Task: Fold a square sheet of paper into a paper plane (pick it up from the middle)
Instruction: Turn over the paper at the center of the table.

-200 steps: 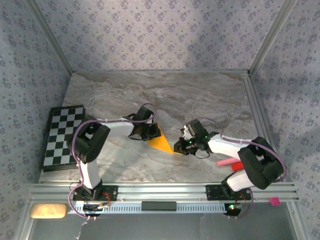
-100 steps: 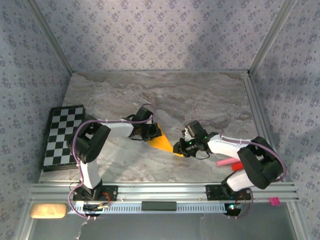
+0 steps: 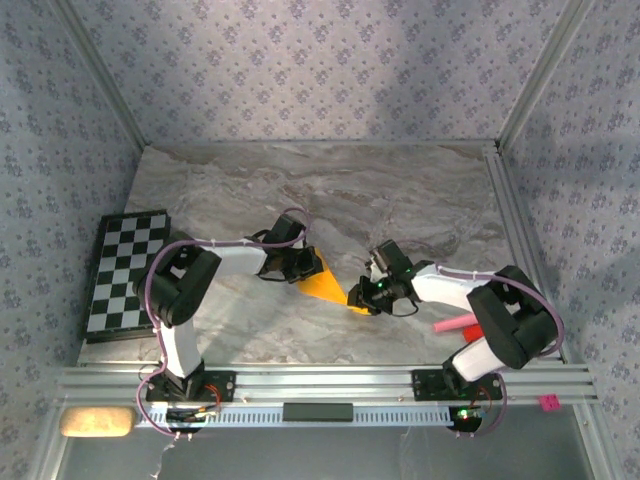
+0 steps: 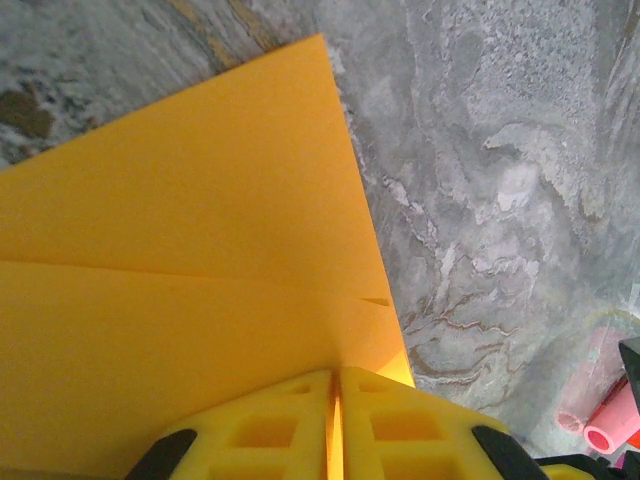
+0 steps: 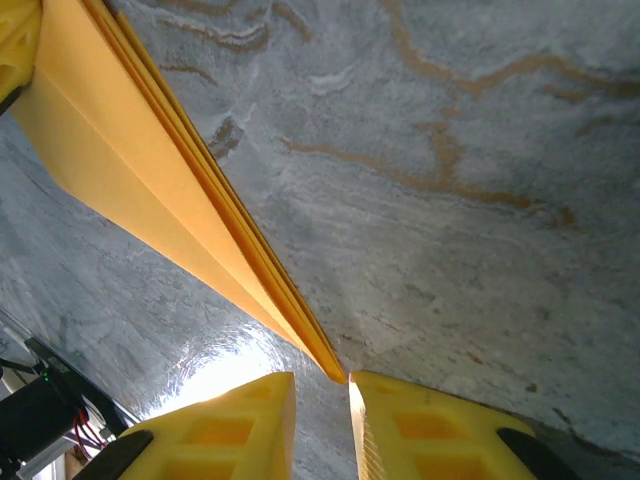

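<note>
The paper plane (image 3: 322,283) lies near the middle of the table (image 3: 420,200), a narrow orange-yellow dart with its wide end toward the left arm and its point toward the right arm. The left gripper (image 4: 334,385) has its fingers clenched on the wide end; the left wrist view shows only a thin seam between them, with the paper running in under it. The right gripper (image 5: 322,385) sits at the point with its fingers a little apart, the stacked layers of the tip just reaching the mouth of the gap, so it looks released rather than clamped. The step in hand seems to be sharpening or pinching the nose while the tail is anchored. To do that well, the left fingers should hold firm and low so the paper cannot swivel, and the right fingers should close squarely over all the layers at the tip and not catch only the top one, which could splay the folds or bend the point sideways. Compared with a second ago, the dart and the left arm sit as they did, while the right arm's elbow has drawn slightly inward and its gripper has edged closer onto the tip. The pink stick (image 3: 452,323) lies untouched beside the right arm
</note>
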